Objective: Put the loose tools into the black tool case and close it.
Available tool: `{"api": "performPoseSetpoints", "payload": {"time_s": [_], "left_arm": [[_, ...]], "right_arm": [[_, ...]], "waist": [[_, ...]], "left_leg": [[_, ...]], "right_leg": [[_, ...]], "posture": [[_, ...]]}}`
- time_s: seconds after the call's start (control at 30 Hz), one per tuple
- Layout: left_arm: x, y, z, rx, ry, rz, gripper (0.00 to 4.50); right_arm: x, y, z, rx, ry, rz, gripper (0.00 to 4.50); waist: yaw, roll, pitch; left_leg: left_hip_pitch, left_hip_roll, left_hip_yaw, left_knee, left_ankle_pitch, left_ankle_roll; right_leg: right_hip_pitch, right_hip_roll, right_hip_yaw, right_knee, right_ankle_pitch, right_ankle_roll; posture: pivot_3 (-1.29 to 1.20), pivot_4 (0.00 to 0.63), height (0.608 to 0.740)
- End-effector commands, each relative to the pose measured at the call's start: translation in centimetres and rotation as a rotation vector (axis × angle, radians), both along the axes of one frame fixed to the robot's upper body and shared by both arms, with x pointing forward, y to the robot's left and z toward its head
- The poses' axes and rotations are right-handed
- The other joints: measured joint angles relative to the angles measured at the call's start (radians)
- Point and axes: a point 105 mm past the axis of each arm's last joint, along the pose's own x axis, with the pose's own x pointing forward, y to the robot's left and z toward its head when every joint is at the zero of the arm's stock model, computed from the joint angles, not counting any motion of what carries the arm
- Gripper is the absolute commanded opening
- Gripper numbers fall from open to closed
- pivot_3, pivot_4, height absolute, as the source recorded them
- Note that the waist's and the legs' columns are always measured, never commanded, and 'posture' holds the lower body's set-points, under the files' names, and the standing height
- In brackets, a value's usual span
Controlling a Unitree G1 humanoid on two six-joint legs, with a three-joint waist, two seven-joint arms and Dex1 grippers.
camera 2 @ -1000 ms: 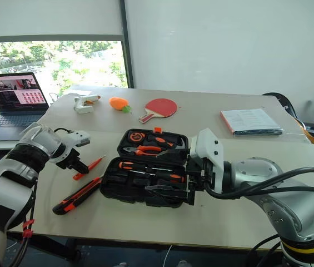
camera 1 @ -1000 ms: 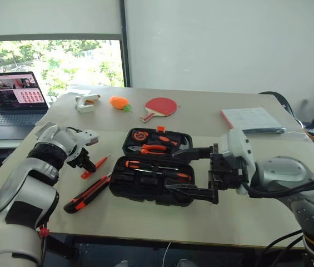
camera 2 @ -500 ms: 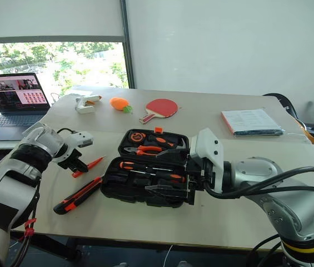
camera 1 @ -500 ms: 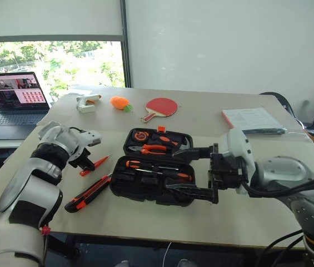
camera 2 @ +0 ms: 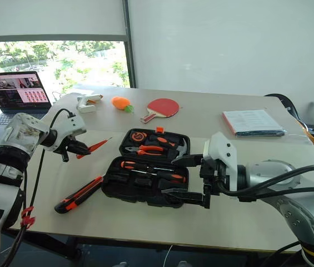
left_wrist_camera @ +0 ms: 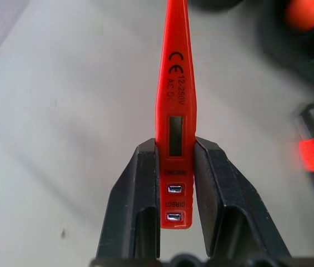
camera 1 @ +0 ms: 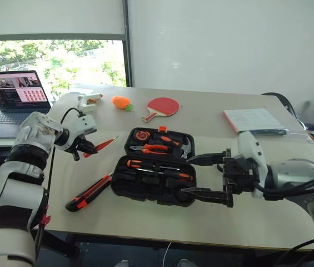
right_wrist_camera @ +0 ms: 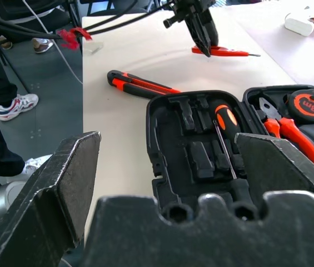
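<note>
Left claw (camera 1: 84, 148) pinches the small orange screwdriver (left_wrist_camera: 174, 105) by 1 end above the bench (camera 1: 145, 217); it could slip. Right claw (camera 1: 207, 177) gapes wide, empty, beside the black tool case (camera 1: 154, 175).

The left wrist view cuts off the small orange screwdriver (left_wrist_camera: 175, 94) tip.

Small screwdriver (left_wrist_camera: 175, 94) all orange – tool case (camera 1: 155, 172) black – utility knife (camera 1: 89, 192) black-and-orange.
</note>
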Motion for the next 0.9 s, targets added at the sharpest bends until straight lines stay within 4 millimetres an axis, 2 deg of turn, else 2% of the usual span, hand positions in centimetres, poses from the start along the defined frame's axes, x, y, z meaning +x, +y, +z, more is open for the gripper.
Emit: {"api": "performPoseSetpoints", "payload": {"time_s": [0.03,0.17,0.3,0.5,0.73,0.9], "left_arm": [[-1.3,-4.8,3.0,0.005,-0.009,-0.272,0.42],[-2.3,-8.1,1.5,0.108,0.019,-0.422,0.42],[-2.3,-9.9,-0.1,0.147,0.039,-0.418,0.42],[-3.3,-9.4,-3.2,0.287,0.098,-0.46,0.42],[-4.5,-9.7,-4.3,0.298,0.144,-0.502,0.42],[-4.2,-10.1,-4.7,0.327,0.124,-0.516,0.42]], "right_arm": [[-0.4,0.0,0.4,-0.002,-0.029,-0.005,4.5],[-0.5,0.1,0.1,0.003,-0.025,-0.019,4.5],[-0.8,0.2,-0.3,0.004,-0.022,-0.029,4.5],[-1.1,0.4,-0.5,0.017,-0.017,-0.047,4.5],[-1.1,0.6,-0.7,0.029,-0.014,-0.065,4.5],[-0.9,0.6,-0.7,0.039,-0.015,-0.077,4.5]], "waist": [[0.002,0.0,0.0],[-0.001,0.0,0.0],[-0.009,0.0,0.0],[-0.015,0.0,0.0],[-0.009,0.0,0.0],[-0.008,0.0,0.0]], "left_leg": [[0.0,0.0,0.0,0.0,0.0,0.0],[0.0,0.0,-0.001,0.0,0.0,0.0],[0.001,0.0,-0.002,0.0,0.0,0.0],[0.002,0.0,-0.002,0.0,0.0,0.0],[0.001,0.0,-0.002,0.001,0.0,0.0],[0.001,0.0,-0.002,0.001,0.0,0.0]], "right_leg": [[0.0,0.0,-0.001,0.0,0.0,0.0],[0.001,0.0,-0.001,0.0,0.0,0.0],[0.001,0.001,0.0,0.001,0.0,0.0],[0.001,0.002,0.0,0.002,0.0,0.0],[0.001,0.001,0.0,0.001,0.0,0.0],[0.001,0.001,0.0,0.001,0.0,0.0]], "posture": [[0.0,0.15,0.736],[0.0,0.15,0.736],[0.0,0.15,0.736],[0.0,0.15,0.736],[0.0,0.15,0.736],[0.0,0.15,0.736]]}}
